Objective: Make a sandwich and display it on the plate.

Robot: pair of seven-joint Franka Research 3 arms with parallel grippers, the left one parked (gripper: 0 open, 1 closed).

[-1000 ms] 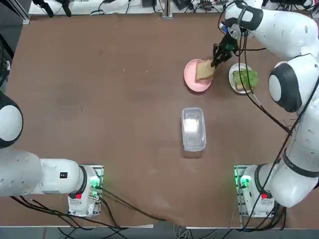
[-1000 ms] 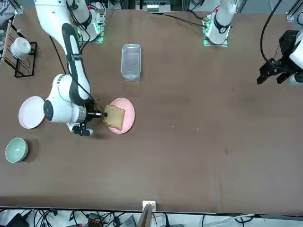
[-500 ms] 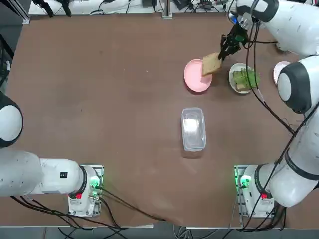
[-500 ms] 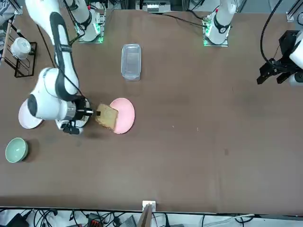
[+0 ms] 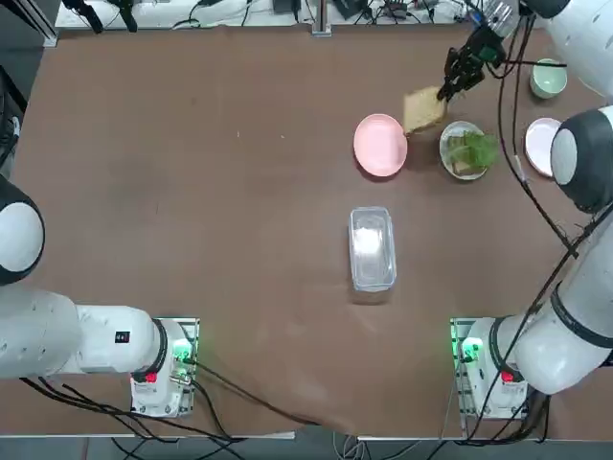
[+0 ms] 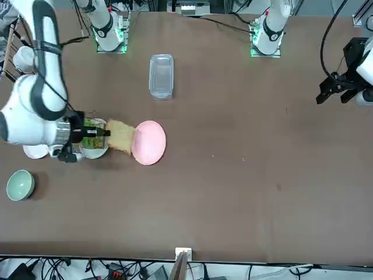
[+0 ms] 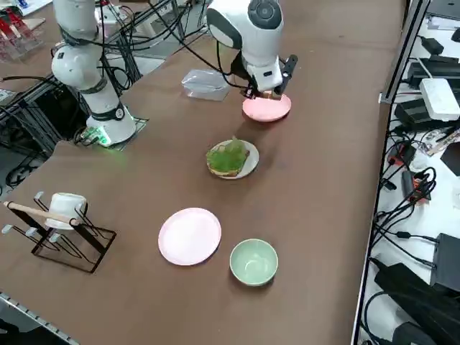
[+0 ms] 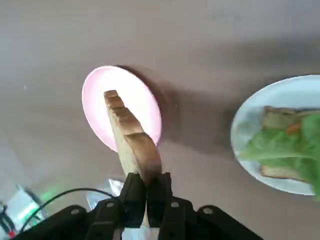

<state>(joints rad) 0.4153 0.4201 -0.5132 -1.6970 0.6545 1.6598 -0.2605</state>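
**Sandwich half-built: 1 bread slice carried in the air between 2 plates**

Sandwich parts lie in 2 places. The base slice (image 5: 467,163), topped with green leaves (image 7: 228,154) and a small orange piece (image 8: 292,128), rests on the white plate (image 5: 447,146) toward the far right of the table in the top view. The top slice (image 5: 422,109) hangs clear of the table, tilted, over the gap between the white plate and the pink plate (image 5: 379,145), nearer the pink one.

Surroundings: the pink plate carries nothing and lies just beside the white plate, apart from it. A clear lidded container (image 5: 372,247) sits well apart, toward the robot's side of the table. A pale pinkish plate (image 7: 190,236) and a green bowl (image 7: 253,261) lie beyond the white plate at the table's right end, and a white cup on a black wire rack (image 7: 63,224) stands near the table's corner. Nothing stands between the carried slice and the white plate.

Tool: the right gripper (image 8: 146,192) is raised over the far right part of the table. Its 2 fingers (image 8: 132,196) are clamped nearly together on 1 edge of the top slice, which juts out from them, crust edge toward the wrist camera.
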